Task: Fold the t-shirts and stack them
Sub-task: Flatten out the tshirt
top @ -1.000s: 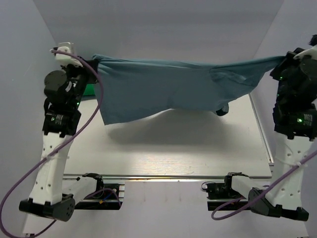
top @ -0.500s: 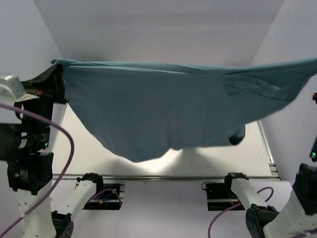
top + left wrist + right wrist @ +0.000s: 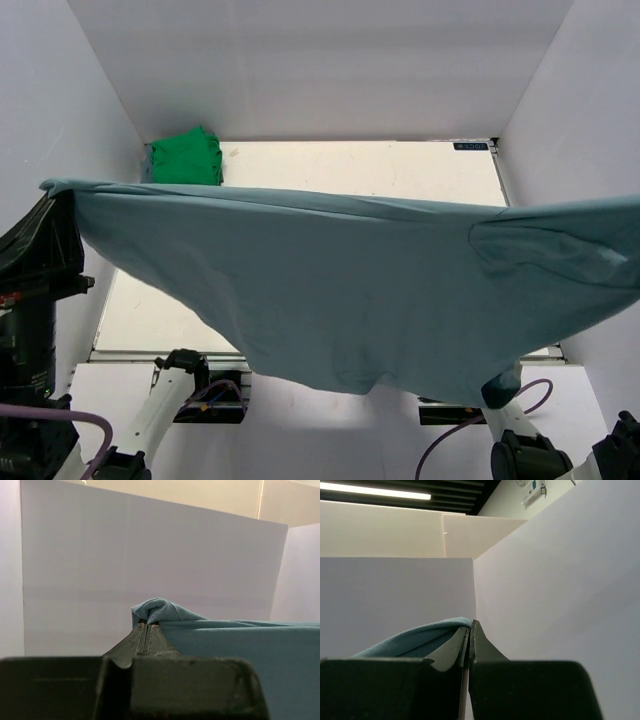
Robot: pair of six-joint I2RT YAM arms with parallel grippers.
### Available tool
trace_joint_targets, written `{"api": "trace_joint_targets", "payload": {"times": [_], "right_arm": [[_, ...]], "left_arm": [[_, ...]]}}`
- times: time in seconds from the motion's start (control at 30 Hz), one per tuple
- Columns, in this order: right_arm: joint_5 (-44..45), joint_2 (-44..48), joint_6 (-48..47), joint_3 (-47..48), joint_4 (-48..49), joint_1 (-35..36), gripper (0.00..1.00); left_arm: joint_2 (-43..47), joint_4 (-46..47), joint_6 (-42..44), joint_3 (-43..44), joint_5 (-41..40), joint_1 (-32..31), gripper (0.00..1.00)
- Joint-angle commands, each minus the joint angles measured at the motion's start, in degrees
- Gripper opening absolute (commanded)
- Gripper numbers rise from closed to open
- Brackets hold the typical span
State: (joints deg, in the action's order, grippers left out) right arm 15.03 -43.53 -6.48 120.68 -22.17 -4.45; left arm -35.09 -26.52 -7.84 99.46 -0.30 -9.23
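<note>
High above the bench [image 3: 400, 165] | blue shirt [image 3: 350, 290] stretched wide in the air, sagging mid-span | left hand [image 3: 148, 625] clenched on one end | right hand [image 3: 470, 626] clenched on the other | green shirt [image 3: 186, 158] lies compact at the bench's far-left corner

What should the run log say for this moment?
left hand: shut on large blue-grey cotton t-shirt | right hand: shut on it | shirt: stretched aloft | bright green t-shirt: far-left corner

1 blue-grey t-shirt [image 3: 330, 280], 1 green t-shirt [image 3: 186, 158], 2 arms [image 3: 25, 340] [image 3: 520, 455], 1 table [image 3: 350, 170]
</note>
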Motion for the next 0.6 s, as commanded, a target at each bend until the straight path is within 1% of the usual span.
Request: {"api": "trace_joint_targets", "payload": {"times": [0.0,0.1,0.2,0.33,0.37,0.4,0.43,0.47,0.5,0.53,0.57], "right_arm": [[5.36,0.11,-3.36,0.17,4.51,-0.3,0.0],[5.54,-0.15,-2.49,-2.99,4.68,-0.21,0.0],[5.19,-0.77,-0.83,-10.79,7.66,-0.21,0.0],[1.95,-2.7,2.17,-19.94,11.01,-0.39,0.0],[1.15,-2.96,2.78,-25.62,13.71,-0.3,0.0],[-1.55,-3.14,4.44,-27.67,14.78,-0.39,0.0],[-2.36,-3.32,5.07,-29.78,16.01,-0.47,0.0],[-3.5,-3.4,6.03,-33.89,20.02,-0.47,0.0],[-4.03,-4.19,7.61,-37.85,21.46,-0.47,0.0],[-5.69,-4.89,8.06,-39.63,24.78,-0.39,0.0],[-6.06,-5.42,8.93,-42.43,25.59,-0.39,0.0]], "left_arm": [[-1.12,-1.87,1.68,0.65,-2.88,0.8,0.0],[-1.82,-1.26,0.98,-1.37,-1.56,0.8,0.0],[-3.93,0.77,-0.16,-5.67,0.9,0.8,0.0],[-7.0,4.37,-2.09,-13.92,-0.84,0.8,0.0],[-8.4,6.29,-2.1,-15.51,-1.54,0.27,0.0],[-9.28,7.35,-2.1,-18.66,-2.16,0.27,0.0],[-10.25,8.49,-2.71,-20.17,-2.69,0.27,0.0],[-11.3,10.94,-2.71,-21.66,-2.69,0.27,0.0],[-13.84,12.36,-2.71,-24.37,-3.22,0.27,0.0],[-15.17,13.94,-2.71,-25.71,-2.7,0.27,0.0],[-16.49,15.52,-2.71,-27.11,-2.69,0.27,0.0]]}}
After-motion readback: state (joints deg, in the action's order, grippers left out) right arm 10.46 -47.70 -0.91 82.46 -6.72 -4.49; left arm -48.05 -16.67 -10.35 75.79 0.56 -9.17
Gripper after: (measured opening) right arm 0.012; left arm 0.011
